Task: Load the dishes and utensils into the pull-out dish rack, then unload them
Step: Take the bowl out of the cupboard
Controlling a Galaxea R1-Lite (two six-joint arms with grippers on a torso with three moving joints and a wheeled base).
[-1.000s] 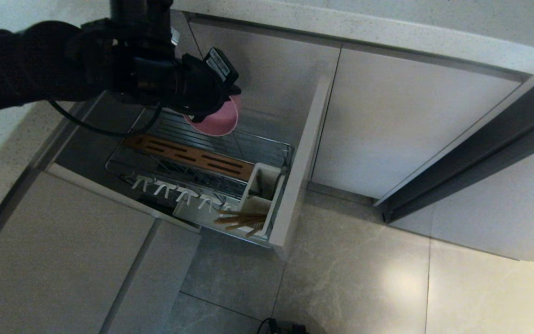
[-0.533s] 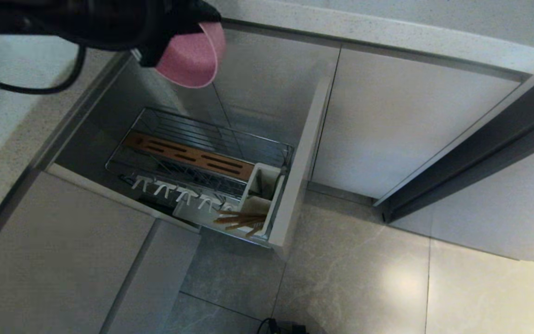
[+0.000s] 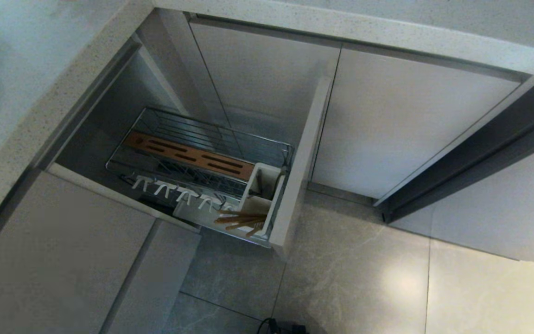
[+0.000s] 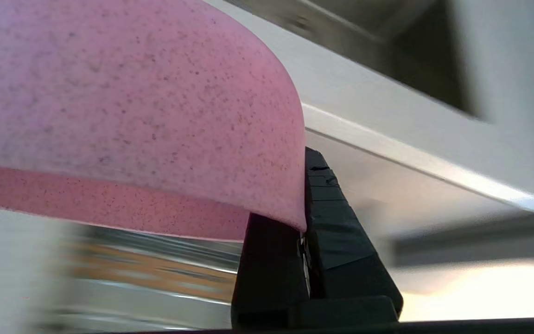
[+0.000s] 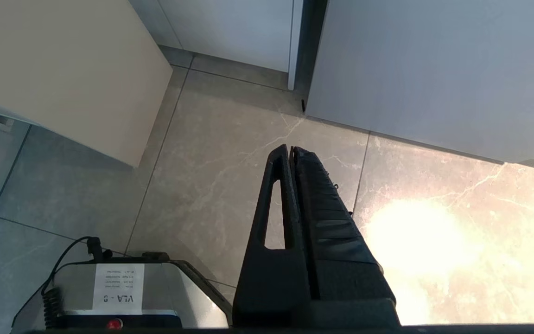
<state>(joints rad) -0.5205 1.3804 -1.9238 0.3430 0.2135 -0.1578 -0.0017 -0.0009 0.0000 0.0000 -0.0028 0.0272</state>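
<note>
**Pink bowl's out of the rack, chopsticks in the caddy**

So the pull-out dish rack [image 3: 202, 160] is standing open under the counter, and the wire basket part has no dishes in it, just the slotted wooden strip [image 3: 188, 155] and the row of white pegs [image 3: 179, 191] along the near side. The white utensil caddy [image 3: 260, 192] sits at the front-panel end, and the chopsticks [image 3: 241, 219] are poking out of its nearest compartment, tips fanned a bit.

The left gripper [image 4: 305, 232] is off to the side, out of the head view. Its fingers are pinched tight on the rim of the pink bowl [image 4: 123, 102], one inside, one outside. The right gripper [image 5: 291, 153] hangs over the floor tiles, fingers pressed together, holding nothing.
</note>
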